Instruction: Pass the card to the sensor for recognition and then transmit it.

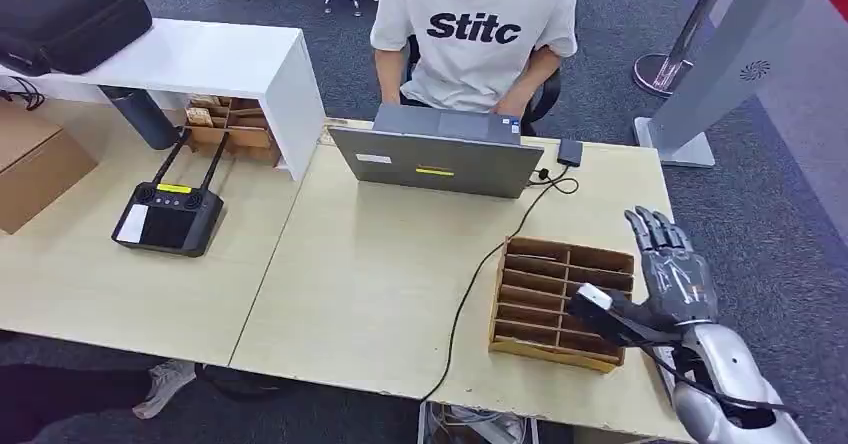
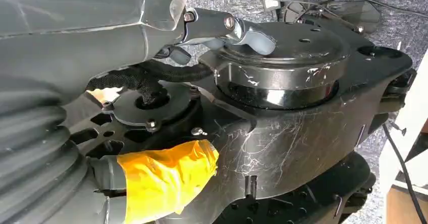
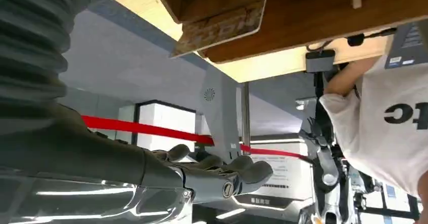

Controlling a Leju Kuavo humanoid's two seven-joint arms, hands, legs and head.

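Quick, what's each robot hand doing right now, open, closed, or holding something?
Left robot hand: holding nothing, fingers extended beside the robot's own dark body parts; open.
Right robot hand: open, fingers spread, beside the wooden slotted box, holding nothing.

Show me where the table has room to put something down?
Big bare patch between the laptop, the remote and the wooden rack. The right end is crowded: rack, cable and right hand.

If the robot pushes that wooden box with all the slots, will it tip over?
Probably not. The wooden slotted box lies low and wide on the table, so it would likely slide. It looks stiff and fairly light. The right hand beside it is open.
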